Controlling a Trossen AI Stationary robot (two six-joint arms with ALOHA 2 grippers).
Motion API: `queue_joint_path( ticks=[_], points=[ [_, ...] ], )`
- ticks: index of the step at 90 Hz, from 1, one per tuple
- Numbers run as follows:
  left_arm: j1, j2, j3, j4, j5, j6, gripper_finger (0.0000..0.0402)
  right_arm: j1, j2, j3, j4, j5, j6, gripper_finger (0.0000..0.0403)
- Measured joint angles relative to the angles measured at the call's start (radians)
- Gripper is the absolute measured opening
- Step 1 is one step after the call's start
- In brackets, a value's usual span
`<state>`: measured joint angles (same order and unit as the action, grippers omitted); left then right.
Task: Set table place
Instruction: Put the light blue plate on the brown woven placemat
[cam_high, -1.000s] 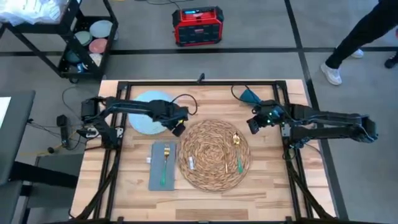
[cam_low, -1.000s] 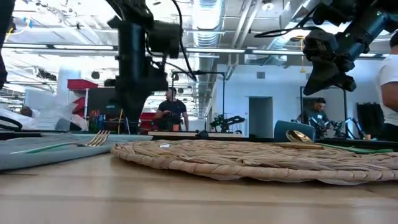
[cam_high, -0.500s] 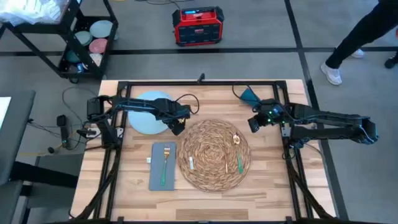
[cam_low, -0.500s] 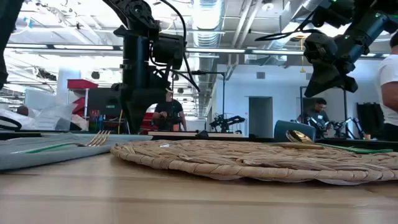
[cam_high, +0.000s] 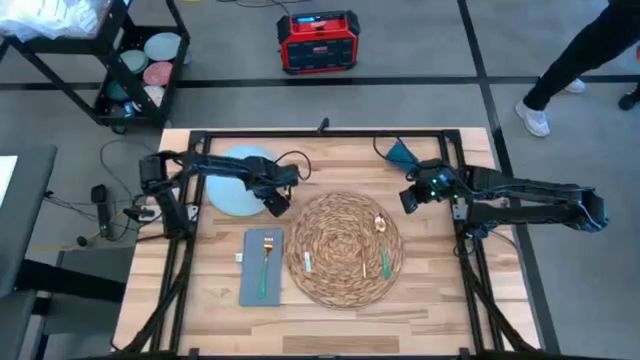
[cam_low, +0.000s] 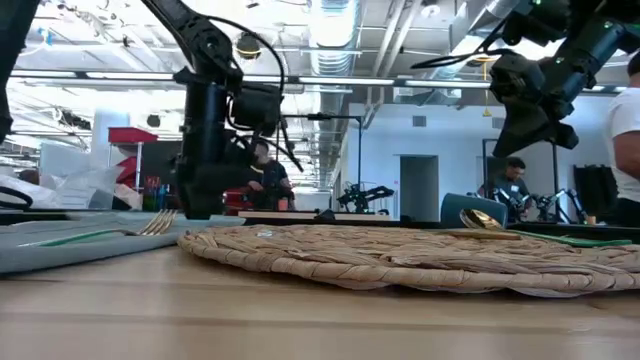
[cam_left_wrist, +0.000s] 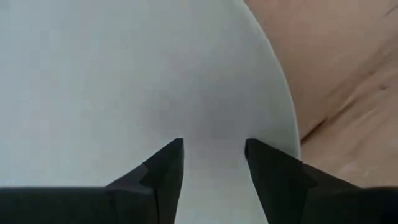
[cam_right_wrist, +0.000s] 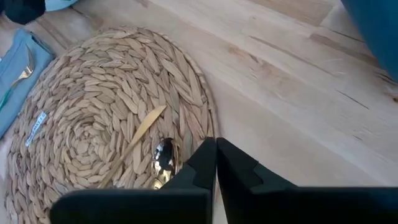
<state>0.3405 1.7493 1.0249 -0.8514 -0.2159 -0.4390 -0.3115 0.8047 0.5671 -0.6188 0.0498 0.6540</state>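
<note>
Wicker placemat (cam_high: 345, 250), one only, is lying at the centre of the plank table (cam_high: 430, 300), carrying one gold spoon (cam_high: 380, 224) and one knife (cam_high: 363, 262). One pale-blue plate (cam_high: 232, 182) is sitting at ten o'clock, the left gripper (cam_high: 274, 203) hovering over its edge with fingers spread. At two o'clock the right gripper (cam_high: 408, 201) is hanging with fingers pressed together; one fork (cam_high: 266, 264) is resting on one grey napkin (cam_high: 251, 290) at nine.

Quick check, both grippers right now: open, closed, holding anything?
Left gripper: open, empty, over the round pale-blue plate.
Right gripper: shut, empty, above the edge of the round woven wicker placemat.
</note>
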Motion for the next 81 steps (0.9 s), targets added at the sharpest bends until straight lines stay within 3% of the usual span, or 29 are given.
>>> queue_joint_path(
  ticks=[12, 27, 33, 58, 81],
  points=[
    [0.011, 0.000, -0.016, -0.001, -0.016, -0.016, 0.0139, 0.000, 0.000, 0.000, -0.002, 0.000, 0.000, 0.0000],
    [0.015, 0.001, -0.016, -0.003, 0.005, 0.011, 0.0031, 0.000, 0.000, 0.000, -0.005, 0.000, 0.007, 0.0000],
    [0.014, 0.004, -0.002, -0.016, 0.011, 0.005, 0.0011, 0.000, 0.000, 0.000, -0.005, 0.000, 0.007, 0.0000],
    [-0.004, -0.007, 0.146, -0.077, 0.036, 0.039, 0.0097, 0.000, 0.000, 0.000, -0.014, -0.001, 0.008, 0.0000],
    [-0.037, 0.006, 0.148, -0.078, -0.017, 0.031, 0.0160, 0.000, 0.000, 0.000, -0.025, -0.001, 0.003, 0.0000]
  ],
)
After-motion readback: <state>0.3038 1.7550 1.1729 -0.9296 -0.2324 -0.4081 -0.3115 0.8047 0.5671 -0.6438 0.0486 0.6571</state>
